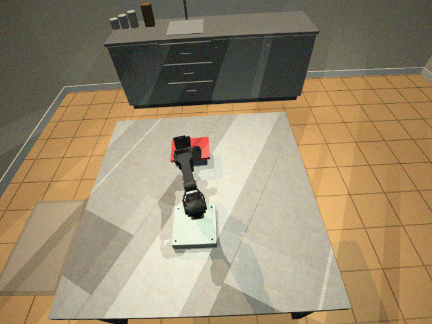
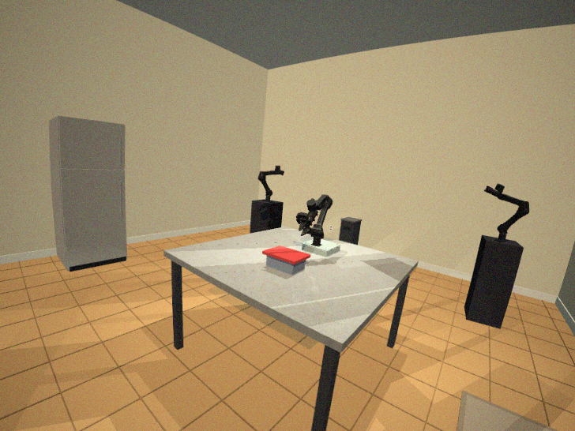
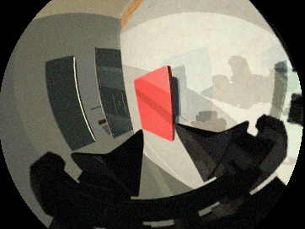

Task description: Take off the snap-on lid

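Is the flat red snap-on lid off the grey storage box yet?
No, the flat red snap-on lid sits squarely on the grey storage box; the pincer hangs above, apart.

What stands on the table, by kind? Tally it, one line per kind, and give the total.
Red lid: 1
Grey storage box: 1
Robot arm: 1
Base plate: 1
Total: 4

I'm looking into a kitchen: a grey refrigerator (image 2: 88, 189) stands at nine o'clock, and a drawered counter (image 1: 244, 26) holds canisters (image 1: 123, 21).
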Controlling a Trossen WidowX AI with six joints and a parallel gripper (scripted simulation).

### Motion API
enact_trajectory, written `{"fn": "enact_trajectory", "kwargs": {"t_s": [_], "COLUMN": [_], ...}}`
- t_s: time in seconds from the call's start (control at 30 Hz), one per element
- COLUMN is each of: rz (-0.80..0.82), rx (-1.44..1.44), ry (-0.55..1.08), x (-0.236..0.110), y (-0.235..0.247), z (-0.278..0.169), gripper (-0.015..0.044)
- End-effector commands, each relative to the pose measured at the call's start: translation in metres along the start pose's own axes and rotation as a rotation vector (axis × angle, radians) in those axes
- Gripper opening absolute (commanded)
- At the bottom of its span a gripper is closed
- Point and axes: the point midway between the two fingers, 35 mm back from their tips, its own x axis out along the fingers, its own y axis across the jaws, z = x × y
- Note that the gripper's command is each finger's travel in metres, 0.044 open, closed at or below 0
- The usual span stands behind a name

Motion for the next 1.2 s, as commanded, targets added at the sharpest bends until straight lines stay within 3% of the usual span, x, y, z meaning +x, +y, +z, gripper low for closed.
{"fn": "enact_trajectory", "kwargs": {"t_s": [0.0, 0.37, 1.17], "rz": [-0.002, 0.001, 0.002], "rx": [-0.003, 0.017, 0.013], "ry": [0.002, -0.011, -0.01], "x": [0.0, 0.045, 0.078], "y": [0.0, -0.053, -0.049], "z": [-0.001, 0.002, 0.002], "gripper": [0.0235, 0.0235, 0.0235]}}
